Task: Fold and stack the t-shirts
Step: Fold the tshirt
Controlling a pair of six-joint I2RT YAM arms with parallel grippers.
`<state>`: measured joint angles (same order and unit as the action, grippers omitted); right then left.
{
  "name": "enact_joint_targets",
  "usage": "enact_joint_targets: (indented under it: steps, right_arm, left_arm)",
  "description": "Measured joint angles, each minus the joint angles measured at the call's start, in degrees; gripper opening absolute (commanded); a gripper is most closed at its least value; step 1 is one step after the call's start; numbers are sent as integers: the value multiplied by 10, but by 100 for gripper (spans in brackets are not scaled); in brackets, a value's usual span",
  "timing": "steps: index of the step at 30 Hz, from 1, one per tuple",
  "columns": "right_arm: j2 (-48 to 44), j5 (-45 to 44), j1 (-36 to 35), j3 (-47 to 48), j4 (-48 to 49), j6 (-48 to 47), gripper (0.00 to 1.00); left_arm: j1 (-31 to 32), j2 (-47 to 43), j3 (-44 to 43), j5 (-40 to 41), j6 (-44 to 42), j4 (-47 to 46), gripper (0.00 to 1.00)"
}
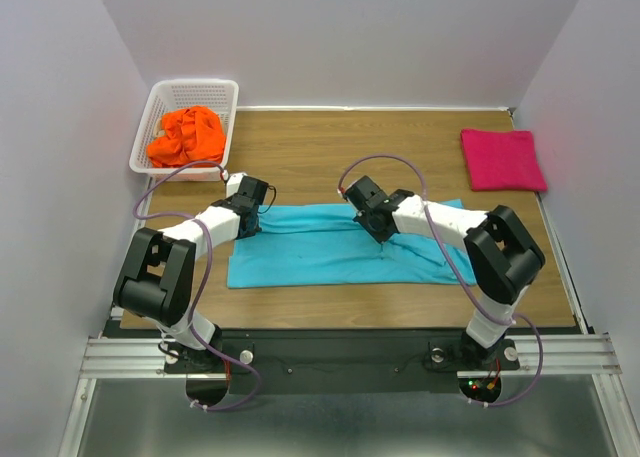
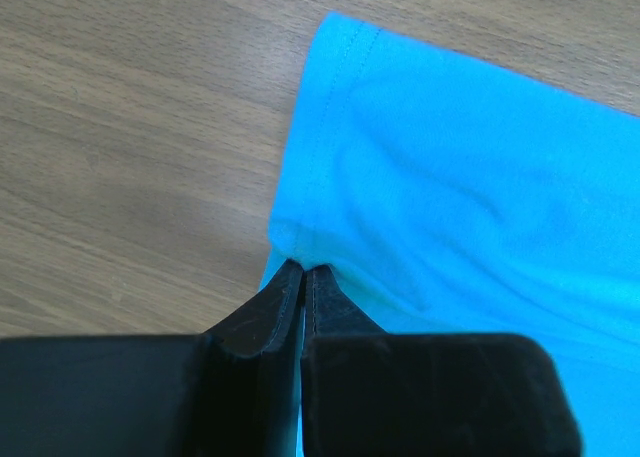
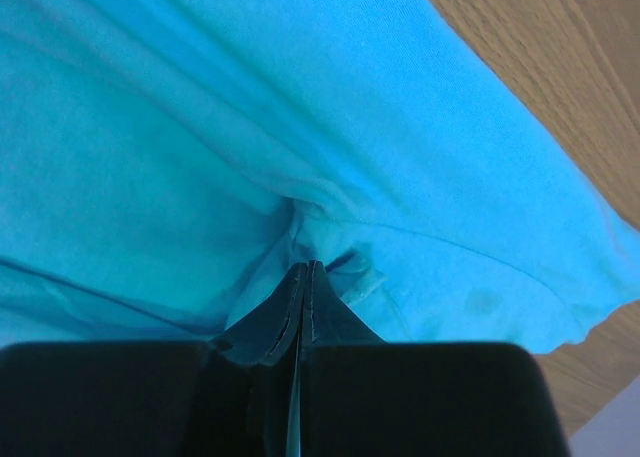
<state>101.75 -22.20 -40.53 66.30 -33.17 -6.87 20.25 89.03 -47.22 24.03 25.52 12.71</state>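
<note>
Turquoise t-shirt [image 1: 340, 247] flat on the middle of the worktop [image 1: 320, 147], long axis left to right, collar end not discernible. Pinched at its left edge by the left gripper [image 1: 250, 220] and near the middle by the right gripper [image 1: 379, 234], both sets of fingers clamped on cloth, probably for the next fold. Folded pink t-shirt [image 1: 503, 159] far right; orange t-shirt [image 1: 185, 135] in the basket [image 1: 160, 97] far left.

Your top camera looks down from above the near edge of the desk [image 1: 320, 147]; both wrist cameras peer closely at the same turquoise t-shirt [image 1: 320, 262].
</note>
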Motion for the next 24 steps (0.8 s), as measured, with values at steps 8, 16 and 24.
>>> enact_joint_targets:
  steps: [8,16,24]
  right_arm:
    - [-74,8,0,-16,-46,2,1]
    - [-100,48,0,-25,-91,12,1]
    - [-44,55,0,-33,-111,28,27]
  left_arm:
    - [0,1,0,1,3,0,11]
    - [0,6,0,5,14,5,11]
    - [0,5,4,5,37,9,22]
